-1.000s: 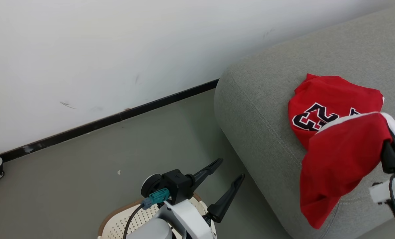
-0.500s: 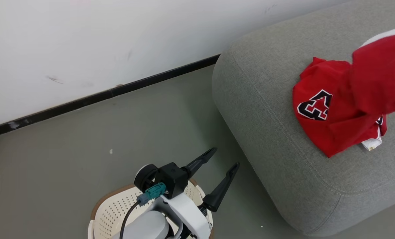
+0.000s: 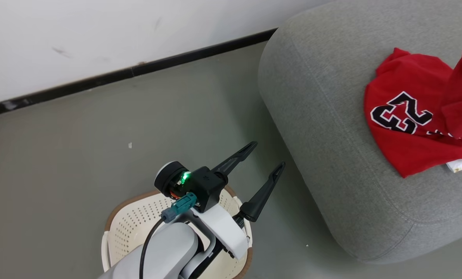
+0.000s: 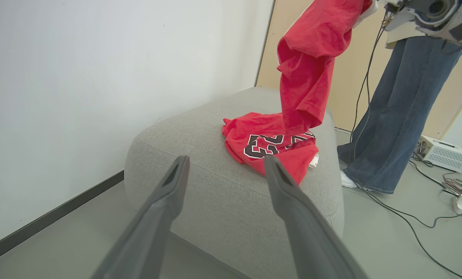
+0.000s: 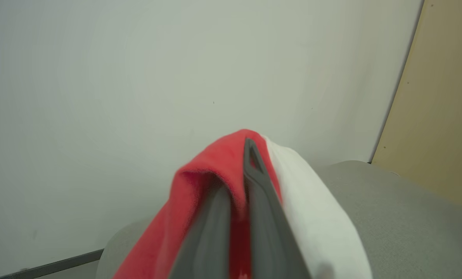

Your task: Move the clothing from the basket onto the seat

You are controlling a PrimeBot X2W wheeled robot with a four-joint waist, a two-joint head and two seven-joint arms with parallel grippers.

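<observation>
One red garment of the clothing (image 3: 409, 135) lies crumpled on the grey seat (image 3: 324, 116), its black-and-white number facing up. A second red garment (image 4: 312, 66) hangs over it from above, its lower end touching the one on the seat (image 4: 231, 209). My right gripper (image 5: 246, 155) is shut on this hanging garment, red and white fabric draped over its fingers. My left gripper (image 3: 267, 157) stands open with nothing between its fingers, above the far rim of the cream basket (image 3: 134, 228), beside the seat's edge. The left arm hides part of the basket's inside.
A white wall with a black skirting strip (image 3: 118, 75) runs behind the grey floor. A person in blue jeans (image 4: 393, 116) stands beyond the seat, with cables and a white box (image 4: 446, 153) on the floor there.
The head view has shifted, so more of the basket shows. The hanging garment has gone from the seat's front edge up and over the seat, above the other garment. The left gripper stays open.
</observation>
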